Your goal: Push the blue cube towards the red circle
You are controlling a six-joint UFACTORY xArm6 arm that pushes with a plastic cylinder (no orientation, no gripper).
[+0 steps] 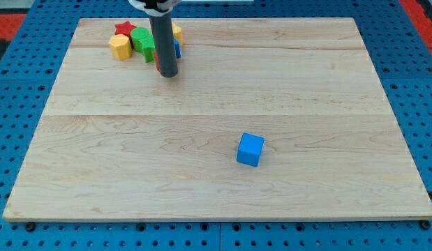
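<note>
Our tip (167,74) sits amid the top-left cluster, well apart from the blue cube (250,150); no hand is fitted. Risk: scattering neighbours on departure.

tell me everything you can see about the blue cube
The blue cube is a small, plain, bright blue block with a matte look. It sits flat on the wooden board, turned slightly so one corner faces the view's bottom. It stands alone in the lower right of centre, touching nothing else. My tip is far off, toward the view's top left.
</note>
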